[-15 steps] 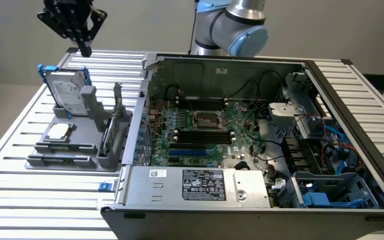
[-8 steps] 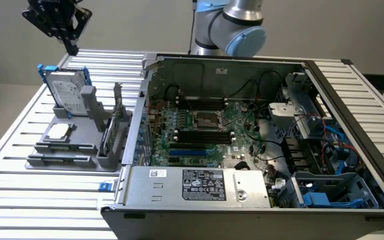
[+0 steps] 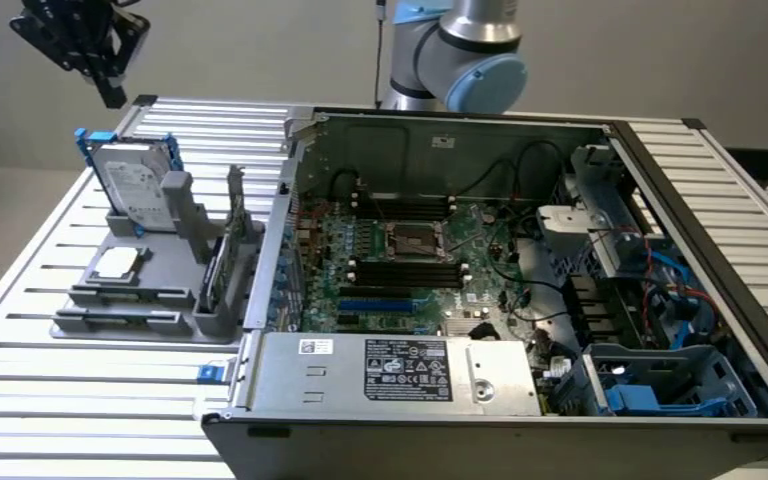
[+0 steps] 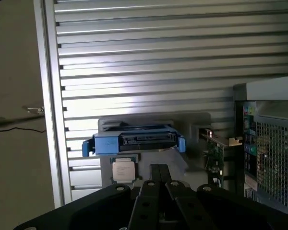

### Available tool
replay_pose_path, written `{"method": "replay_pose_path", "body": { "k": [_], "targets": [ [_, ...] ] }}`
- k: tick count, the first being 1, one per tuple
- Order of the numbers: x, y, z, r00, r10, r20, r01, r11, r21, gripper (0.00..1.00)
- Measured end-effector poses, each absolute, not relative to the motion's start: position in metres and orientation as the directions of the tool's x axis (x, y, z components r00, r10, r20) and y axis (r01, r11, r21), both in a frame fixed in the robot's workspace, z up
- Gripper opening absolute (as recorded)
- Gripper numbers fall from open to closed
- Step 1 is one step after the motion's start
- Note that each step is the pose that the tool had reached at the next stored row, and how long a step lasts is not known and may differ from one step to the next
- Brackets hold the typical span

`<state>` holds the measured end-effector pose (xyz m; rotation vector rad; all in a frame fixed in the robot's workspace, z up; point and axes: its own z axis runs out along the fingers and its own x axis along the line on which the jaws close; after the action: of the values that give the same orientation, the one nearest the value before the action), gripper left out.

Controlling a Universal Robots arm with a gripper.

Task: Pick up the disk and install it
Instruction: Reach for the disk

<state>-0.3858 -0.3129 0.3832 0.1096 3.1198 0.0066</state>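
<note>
Disk (image 3: 137,180), blue-framed, upright in grey holder (image 3: 117,325), with empty gripper (image 3: 108,95) closed, well above holder; square, centred approach likely needed for clean grasp.

You can't read any text here: the print on the disk (image 3: 135,180) at ten o'clock and on the power supply's black label (image 3: 407,368) at six o'clock is too small to make out.
</note>
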Motion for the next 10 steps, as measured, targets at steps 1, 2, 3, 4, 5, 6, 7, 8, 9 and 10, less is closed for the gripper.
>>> {"method": "replay_pose_path", "body": {
  "k": [1, 2, 3, 4, 5, 6, 7, 8, 9, 10],
  "targets": [
    [-0.39, -0.312, 0.383, -0.997, 0.07, -0.018, 0.07, 0.998, 0.004, 0.11],
    [-0.393, -0.311, 0.383, -0.997, 0.07, -0.017, 0.07, 0.998, 0.004, 0.11],
    [-0.397, -0.309, 0.383, -0.997, 0.07, -0.015, 0.07, 0.998, 0.003, 0.11],
    [-0.4, -0.308, 0.383, -0.997, 0.07, -0.012, 0.07, 0.998, 0.003, 0.11],
    [-0.403, -0.307, 0.383, -0.997, 0.07, -0.009, 0.07, 0.998, 0.003, 0.11],
    [-0.406, -0.306, 0.383, -0.998, 0.07, -0.006, 0.07, 0.998, 0.002, 0.11],
    [-0.409, -0.305, 0.383, -0.998, 0.07, -0.002, 0.07, 0.998, 0.002, 0.11],
    [-0.412, -0.304, 0.383, -0.998, 0.07, 0.001, 0.07, 0.998, 0.002, 0.11],
    [-0.412, -0.304, 0.383, -0.998, 0.07, 0.003, 0.07, 0.998, 0.002, 0.11],
    [-0.412, -0.304, 0.383, -0.998, 0.07, 0.003, 0.07, 0.998, 0.002, 0.11]
  ]
}}
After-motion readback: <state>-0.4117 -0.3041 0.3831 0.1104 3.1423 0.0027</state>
